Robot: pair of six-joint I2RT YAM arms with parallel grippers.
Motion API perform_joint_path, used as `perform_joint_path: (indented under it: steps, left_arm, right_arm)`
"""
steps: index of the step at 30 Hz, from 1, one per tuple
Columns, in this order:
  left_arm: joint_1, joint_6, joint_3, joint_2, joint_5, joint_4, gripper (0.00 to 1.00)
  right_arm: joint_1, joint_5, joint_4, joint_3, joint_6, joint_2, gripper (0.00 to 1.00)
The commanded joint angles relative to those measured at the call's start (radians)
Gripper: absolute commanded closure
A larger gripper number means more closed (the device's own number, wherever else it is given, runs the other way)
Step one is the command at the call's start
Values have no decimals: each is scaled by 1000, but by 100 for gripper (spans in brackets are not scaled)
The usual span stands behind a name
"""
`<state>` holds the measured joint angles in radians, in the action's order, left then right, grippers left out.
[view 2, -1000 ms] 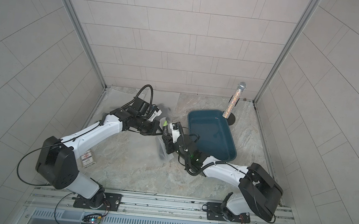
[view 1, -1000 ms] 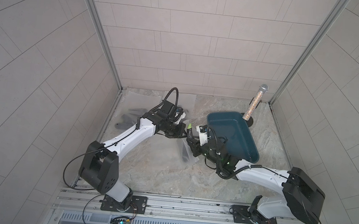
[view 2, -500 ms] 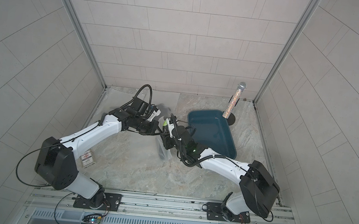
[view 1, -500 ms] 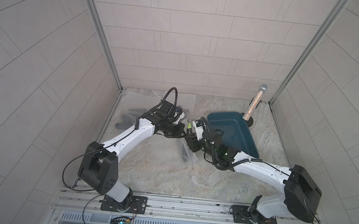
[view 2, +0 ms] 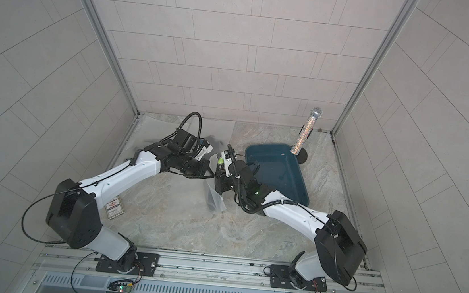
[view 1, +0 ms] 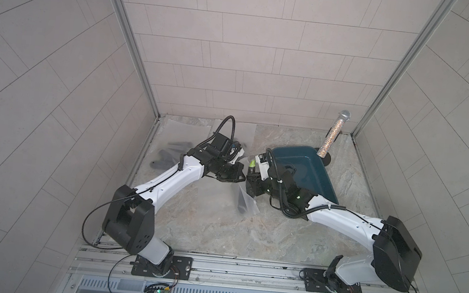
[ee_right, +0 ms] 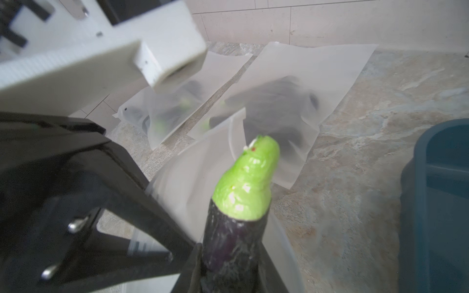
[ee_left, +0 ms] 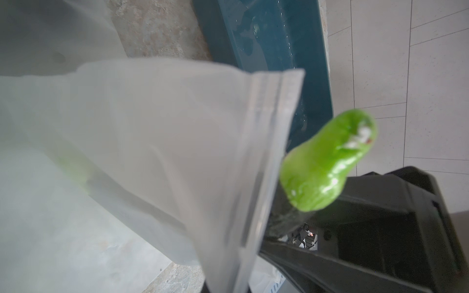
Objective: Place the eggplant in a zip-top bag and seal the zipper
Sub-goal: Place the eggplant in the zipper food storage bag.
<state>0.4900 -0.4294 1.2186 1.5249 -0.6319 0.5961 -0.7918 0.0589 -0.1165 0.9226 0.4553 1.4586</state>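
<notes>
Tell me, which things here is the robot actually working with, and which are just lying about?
In use: eggplant, zip-top bag, left pincer holding the bag, right pincer gripping the eggplant.

Lying about: teal tray, glittery microphone, filled bags at the back, small card.

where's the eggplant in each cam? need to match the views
Top view: eggplant mid-table, green stem beside the teal tray.
Top view: same place, beside the tray.
Left wrist: stem past the zipper edge of the bag.
Right wrist: close up, stem pointing away.
Shared landmark: teal tray.
</notes>
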Motion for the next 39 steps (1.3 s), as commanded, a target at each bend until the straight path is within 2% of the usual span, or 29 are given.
perform_joint_path:
  steps: [1,6,12,17,25,30,34,39]
  left_arm:
    - [5,14,-3,-8,-8,-15,98]
    - [1,11,0,6,-10,-19,98]
    - [2,10,10,18,-12,-25,98]
    - [2,7,8,23,-13,-29,98]
    - [2,13,11,3,-12,-22,98]
    - [2,31,3,-21,-32,-20,98]
    - [2,33,0,-34,-27,-15,98]
    - [2,33,-3,-29,-22,-12,98]
  right_arm:
    - [-4,29,-7,20,16,32,73]
    - [-16,23,-43,-17,-16,1,71]
    - [-61,22,11,-21,-128,-15,69]
    - [-67,7,17,-30,-145,-19,68]
    - [-67,62,63,23,-164,63,68]
    - [-63,83,86,69,-150,108,63]
    - [-55,96,137,114,-151,126,51]
    - [-33,97,144,87,-129,43,45]
